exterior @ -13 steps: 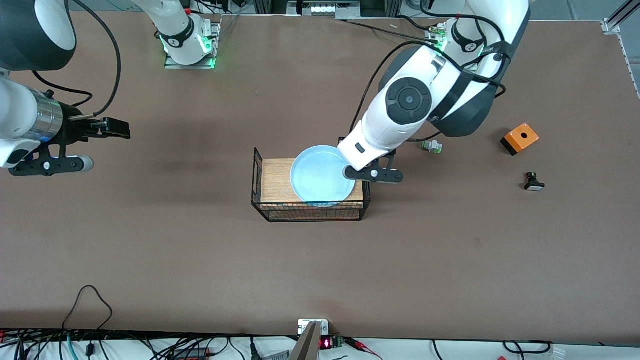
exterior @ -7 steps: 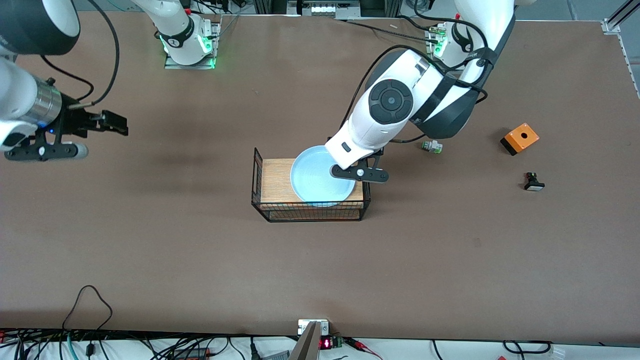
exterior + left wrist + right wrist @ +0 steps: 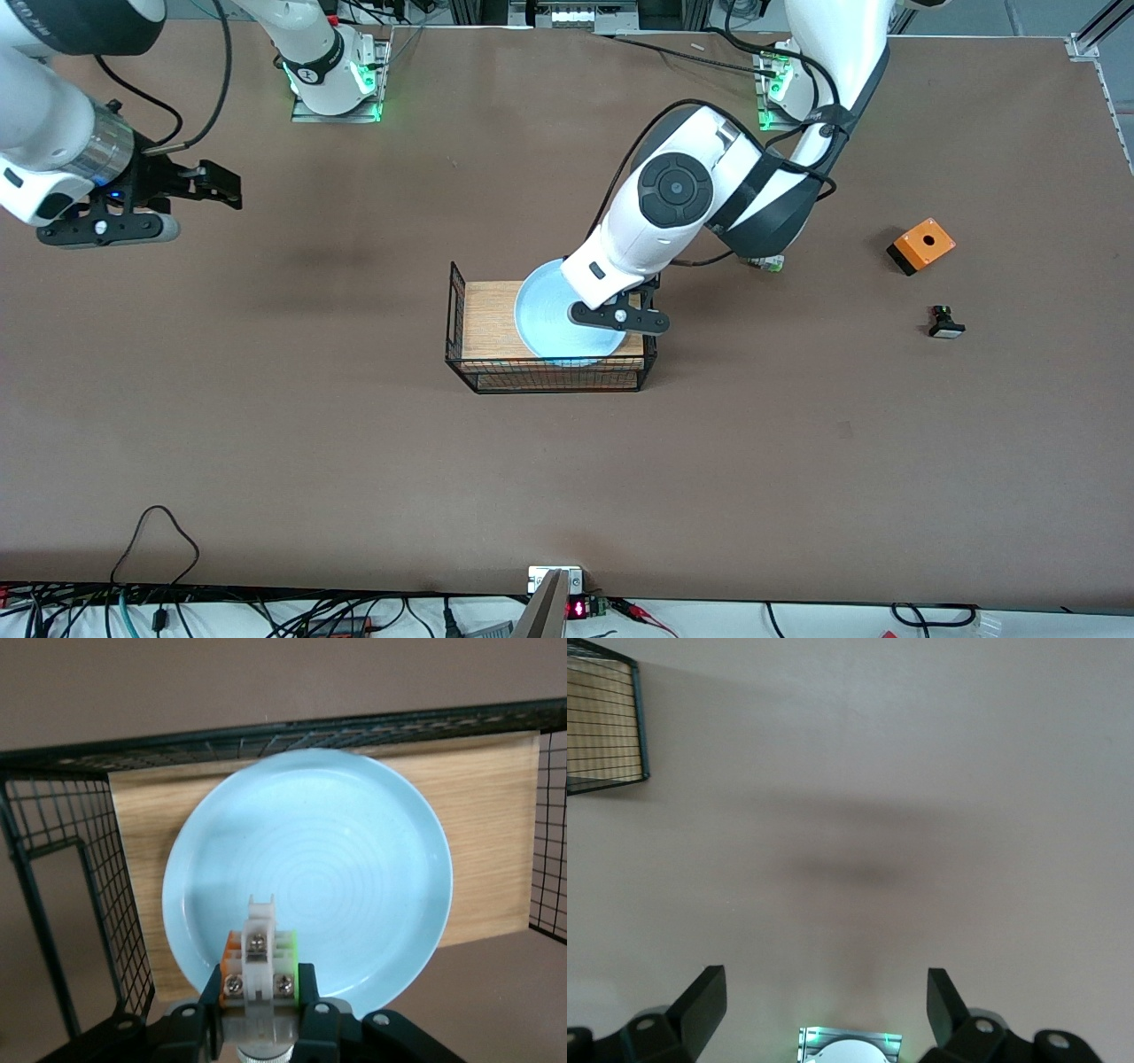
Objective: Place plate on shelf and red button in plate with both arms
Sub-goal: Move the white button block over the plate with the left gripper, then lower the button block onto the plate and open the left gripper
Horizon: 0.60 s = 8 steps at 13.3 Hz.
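The pale blue plate lies on the wooden top of the wire rack; it also shows in the left wrist view. My left gripper hangs over the plate's edge at the left arm's end. In the left wrist view the left gripper is shut on the red button: a white blocky body with screws, orange and green sides. Its red cap is hidden. My right gripper is open and empty over bare table at the right arm's end; the right wrist view shows its jaws wide apart.
An orange box and a black switch with a white cap lie at the left arm's end. A white part with a green end peeks out beside the left arm. A rack corner shows in the right wrist view.
My left gripper has moved with the button from the rack's end to over the plate. My right gripper has moved farther from the front camera, toward its base.
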Each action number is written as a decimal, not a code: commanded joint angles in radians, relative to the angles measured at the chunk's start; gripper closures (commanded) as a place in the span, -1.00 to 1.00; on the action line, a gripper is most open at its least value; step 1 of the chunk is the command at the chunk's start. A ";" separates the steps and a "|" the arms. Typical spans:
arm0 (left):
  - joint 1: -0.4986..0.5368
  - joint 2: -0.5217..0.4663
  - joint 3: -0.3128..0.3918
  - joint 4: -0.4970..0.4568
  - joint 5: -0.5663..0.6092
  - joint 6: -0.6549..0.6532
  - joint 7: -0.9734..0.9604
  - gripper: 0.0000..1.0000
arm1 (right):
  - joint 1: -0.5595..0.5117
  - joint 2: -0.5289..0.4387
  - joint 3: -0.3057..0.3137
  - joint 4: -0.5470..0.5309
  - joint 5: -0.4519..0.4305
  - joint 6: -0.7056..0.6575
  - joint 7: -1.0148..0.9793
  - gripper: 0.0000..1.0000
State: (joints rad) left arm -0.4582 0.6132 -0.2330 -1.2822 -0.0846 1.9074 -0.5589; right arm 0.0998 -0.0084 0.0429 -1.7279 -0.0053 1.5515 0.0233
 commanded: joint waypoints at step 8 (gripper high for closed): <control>-0.046 0.086 0.011 0.040 -0.003 0.058 -0.007 1.00 | 0.015 -0.001 -0.009 0.051 0.016 -0.060 0.017 -1.00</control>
State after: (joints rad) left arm -0.4834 0.6732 -0.2328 -1.2818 -0.0846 1.9550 -0.5589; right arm 0.1182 -0.0169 0.0289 -1.6910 -0.0034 1.5022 0.0340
